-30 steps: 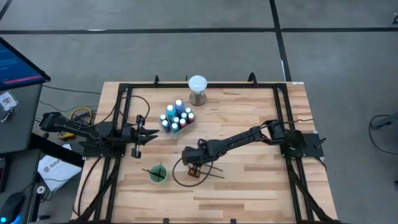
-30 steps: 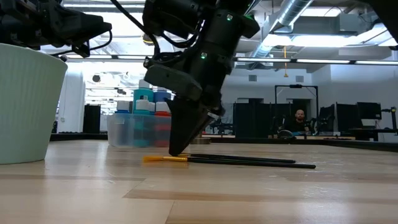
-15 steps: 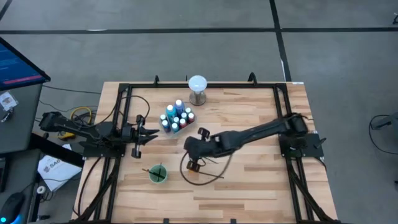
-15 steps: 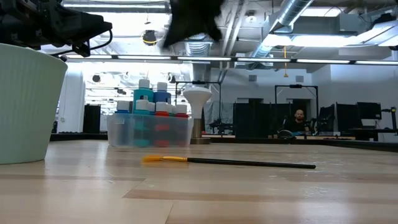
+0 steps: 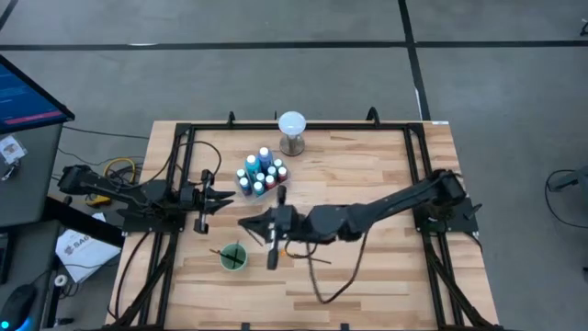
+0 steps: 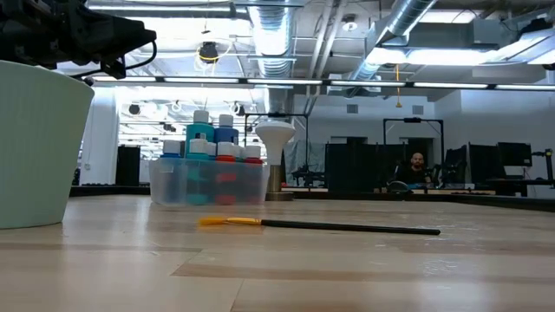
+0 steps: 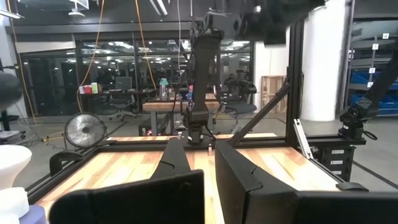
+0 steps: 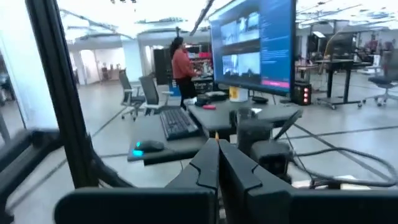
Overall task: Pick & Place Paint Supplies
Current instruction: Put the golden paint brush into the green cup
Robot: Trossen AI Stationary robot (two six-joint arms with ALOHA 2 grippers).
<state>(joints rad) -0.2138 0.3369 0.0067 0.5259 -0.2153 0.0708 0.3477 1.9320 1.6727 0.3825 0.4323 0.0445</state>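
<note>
Paint bottles (image 5: 261,174) white-capped, clear plastic tub, thin orange-tipped brush (image 6: 321,225)

bare wood right of the cup (image 5: 233,257), bottle tub (image 5: 260,175) and globe (image 5: 292,129) crowding the far side

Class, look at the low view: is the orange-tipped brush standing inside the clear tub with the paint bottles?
No. The orange-tipped brush lies flat on the table, in front of the clear tub that holds the paint bottles.

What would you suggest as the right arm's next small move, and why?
Probably shift the right tool a little toward the green cup, then lower: it is shut, seemingly on a thin brush, and hangs beside the cup, not above it.
</note>
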